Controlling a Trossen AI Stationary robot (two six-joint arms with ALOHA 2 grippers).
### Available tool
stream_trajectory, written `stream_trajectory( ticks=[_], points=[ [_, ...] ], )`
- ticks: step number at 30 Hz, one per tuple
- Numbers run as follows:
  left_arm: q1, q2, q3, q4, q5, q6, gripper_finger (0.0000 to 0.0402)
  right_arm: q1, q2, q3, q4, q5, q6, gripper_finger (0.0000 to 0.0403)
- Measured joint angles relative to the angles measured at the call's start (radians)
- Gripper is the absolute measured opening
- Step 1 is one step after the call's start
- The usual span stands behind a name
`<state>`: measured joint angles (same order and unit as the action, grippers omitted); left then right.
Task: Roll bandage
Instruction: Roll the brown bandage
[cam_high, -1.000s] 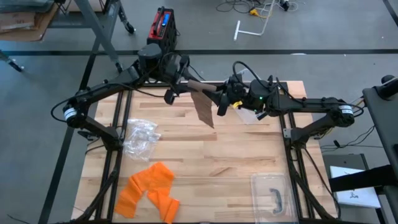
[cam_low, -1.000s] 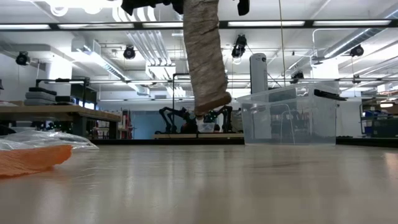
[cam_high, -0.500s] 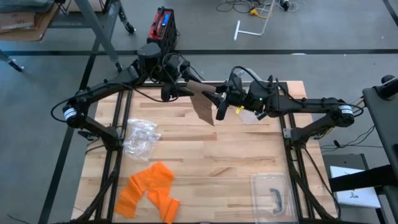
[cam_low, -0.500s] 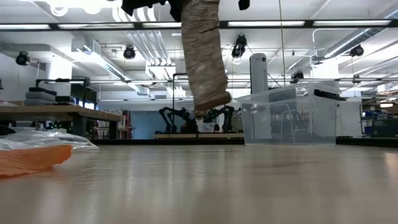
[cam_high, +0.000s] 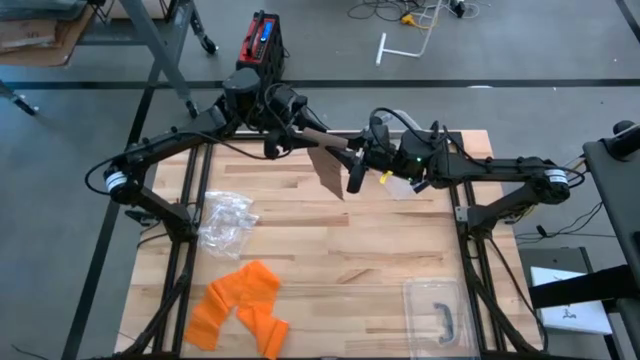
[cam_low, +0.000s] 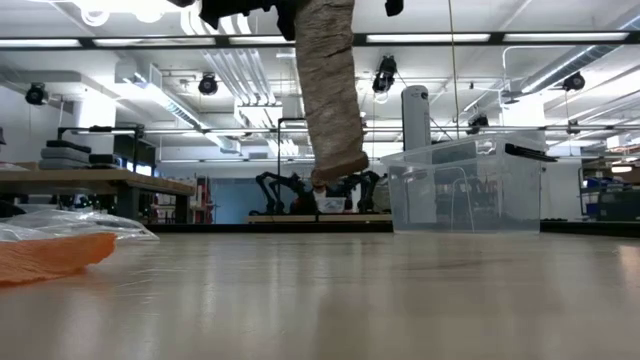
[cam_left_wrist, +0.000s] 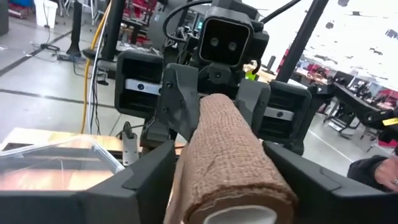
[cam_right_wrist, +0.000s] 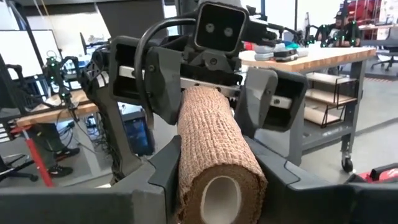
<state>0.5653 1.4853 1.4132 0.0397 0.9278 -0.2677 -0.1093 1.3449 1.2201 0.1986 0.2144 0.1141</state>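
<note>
Facing each other above the table's (cam_high: 330, 250) far edge, the left claw (cam_high: 291, 133) and right claw (cam_high: 362, 160) each flank one end of the tan bandage roll (cam_high: 328, 143). The right claw pinches it; whether the left claw does too, I cannot tell. A loose bandage tail (cam_low: 332, 90) hangs down from the roll, clear of the tabletop.

Orange cloth (cam_high: 240, 305), plastic bag (cam_high: 226, 222), clear bin (cam_high: 438, 311).
</note>
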Motion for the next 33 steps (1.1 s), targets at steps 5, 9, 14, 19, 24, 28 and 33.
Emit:
stream_trajectory(
  ticks=[5, 9, 14, 19, 24, 28, 33],
  points=[
    [0.016, -0.005, 0.000, 0.005, 0.006, 0.074, 0.0196, -0.001, 0.000, 0.000, -0.007, 0.005, 0.041, 0.0126],
    [0.017, 0.001, 0.000, 0.030, 0.029, 0.083, 0.0214, 0.000, 0.000, 0.000, -0.006, -0.001, 0.050, 0.0126],
    [0.016, 0.020, 0.000, 0.030, 0.034, 0.083, 0.0255, 0.000, 0.000, -0.001, -0.011, -0.003, 0.050, 0.0126],
    [0.016, 0.033, 0.000, 0.030, 0.050, 0.084, 0.0272, 0.000, 0.000, -0.001, -0.011, -0.004, 0.050, 0.0126],
    [0.015, 0.036, 0.000, 0.029, 0.062, 0.110, 0.0256, 0.000, 0.000, -0.001, -0.007, -0.003, 0.050, 0.0126],
    [0.015, 0.036, 0.000, 0.029, 0.063, 0.112, 0.0229, 0.000, 0.000, -0.001, -0.006, 0.000, 0.050, 0.0126],
    [0.015, 0.036, 0.000, 0.028, 0.063, 0.119, 0.0180, -0.001, 0.000, -0.001, -0.005, 0.005, 0.050, 0.0126]
  ],
)
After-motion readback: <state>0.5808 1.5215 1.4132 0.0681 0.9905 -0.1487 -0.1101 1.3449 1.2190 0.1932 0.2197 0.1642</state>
